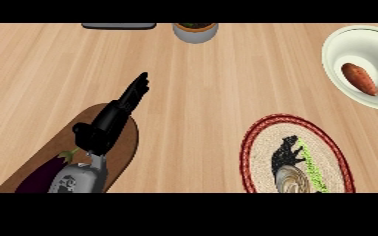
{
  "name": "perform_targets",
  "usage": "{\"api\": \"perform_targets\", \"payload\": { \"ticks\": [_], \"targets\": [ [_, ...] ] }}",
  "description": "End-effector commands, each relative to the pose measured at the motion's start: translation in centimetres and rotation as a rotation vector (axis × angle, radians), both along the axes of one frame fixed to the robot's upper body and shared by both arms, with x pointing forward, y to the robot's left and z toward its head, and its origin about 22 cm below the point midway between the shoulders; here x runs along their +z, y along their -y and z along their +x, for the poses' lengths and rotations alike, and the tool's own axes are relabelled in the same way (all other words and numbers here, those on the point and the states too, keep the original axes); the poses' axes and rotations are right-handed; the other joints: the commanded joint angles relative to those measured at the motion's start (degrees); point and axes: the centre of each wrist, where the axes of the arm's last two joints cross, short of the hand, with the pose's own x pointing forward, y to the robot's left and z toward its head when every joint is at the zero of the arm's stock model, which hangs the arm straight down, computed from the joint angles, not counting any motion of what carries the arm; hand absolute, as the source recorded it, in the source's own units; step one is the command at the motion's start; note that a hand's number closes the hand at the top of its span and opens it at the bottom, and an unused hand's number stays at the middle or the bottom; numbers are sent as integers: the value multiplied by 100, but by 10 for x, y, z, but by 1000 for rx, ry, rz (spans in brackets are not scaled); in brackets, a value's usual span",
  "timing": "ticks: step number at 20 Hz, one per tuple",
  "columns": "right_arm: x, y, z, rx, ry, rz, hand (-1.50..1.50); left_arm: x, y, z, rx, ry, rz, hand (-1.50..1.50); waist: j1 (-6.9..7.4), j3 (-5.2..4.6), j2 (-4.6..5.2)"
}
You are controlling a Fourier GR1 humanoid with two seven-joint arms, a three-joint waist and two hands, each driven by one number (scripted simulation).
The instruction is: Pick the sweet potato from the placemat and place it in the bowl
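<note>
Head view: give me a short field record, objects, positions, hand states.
sweet potato: lying inside the bowl
bowl: white, right edge of the counter, partly cut off
placemat: round, red-rimmed, lower right, nothing on it
left hand: open, fingers straight, pointing up-right, above the wooden board
right hand: not in view
wooden board: lower left, brown
eggplant: on the board, partly hidden by the forearm
plant pot: top centre
dark flat object: top edge, unidentifiable

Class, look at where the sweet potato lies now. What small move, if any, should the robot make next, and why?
Probably none beyond resting: the sweet potato already lies in the bowl, and the placemat holds no vegetable. The left robot hand is open, holding nothing, so it could simply draw back.
</note>
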Motion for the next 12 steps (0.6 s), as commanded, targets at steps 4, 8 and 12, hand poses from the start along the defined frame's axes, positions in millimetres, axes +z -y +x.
{"api": "perform_targets", "payload": {
  "ticks": [4,8,12],
  "targets": [
    [-9,42,-45,-104,160,40,-150,-11,-19,-17,33,-4,18,0,-173,-15,-92],
    [-21,64,-86,-119,200,4,-150,-3,-26,-10,52,-10,10,0,-296,-23,-123],
    [-56,70,-133,-110,204,6,-150,-11,-20,-10,63,-22,6,0,-329,-25,-118]
  ]
}}
